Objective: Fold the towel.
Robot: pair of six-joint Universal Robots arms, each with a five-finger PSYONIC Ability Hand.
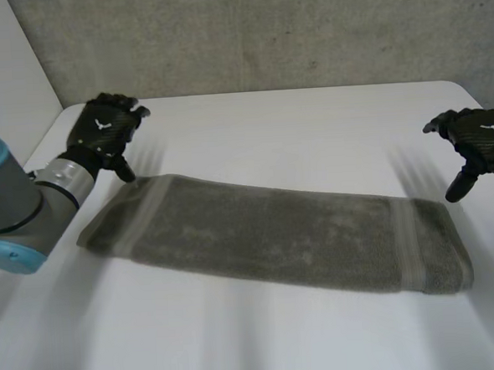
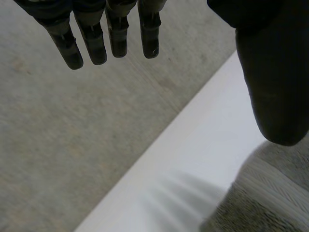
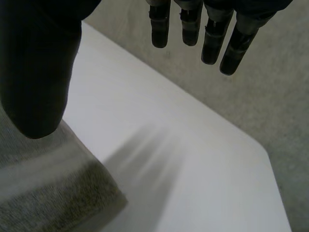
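On the white surface (image 1: pixel 310 122), in the head view, the towel (image 1: pixel 275 233) is laid flat, its long axis running from the left hand (image 1: pixel 105 126) to the right hand (image 1: pixel 479 137), a short end just beside each. In the left wrist view, the fingers (image 2: pixel 91 43) are held straight, wide and empty, with a towel corner near the palm side. In the right wrist view, the fingers (image 3: pixel 212 43) are likewise spread and empty beside the other end.

**No legible writing**

No word, number or brand can be read; the only marking is a small white emblem (image 1: pixel 102 123) on the back of the left hand (image 1: pixel 100 135); a second white emblem (image 1: pixel 491 125) sits on the back of the right hand (image 1: pixel 479 141); both are too small to make out as letters.
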